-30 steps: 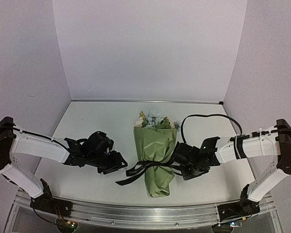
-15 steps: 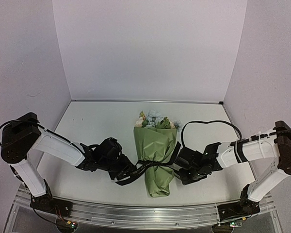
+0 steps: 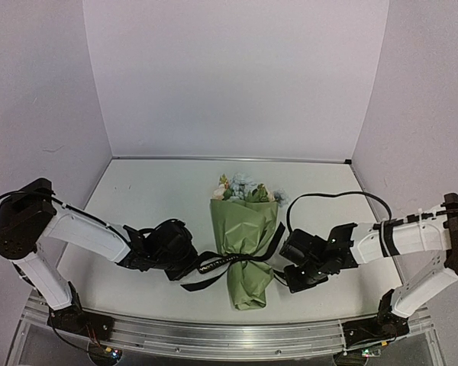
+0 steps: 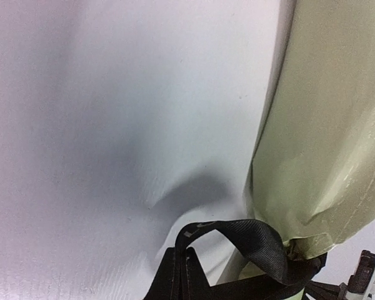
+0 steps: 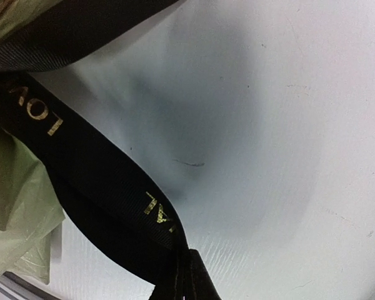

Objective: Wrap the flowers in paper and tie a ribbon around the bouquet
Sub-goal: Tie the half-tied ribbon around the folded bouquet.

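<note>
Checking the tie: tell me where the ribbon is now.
Top view, centre: the ribbon bands the bouquet's narrow part, pinched either side by the left gripper and right gripper.

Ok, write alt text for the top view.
A green paper bouquet lies on a white table, blooms pointing away from the arms, with a black ribbon around its narrow part. The left tool and right tool each grip the ribbon, one on either side of the bouquet.
</note>
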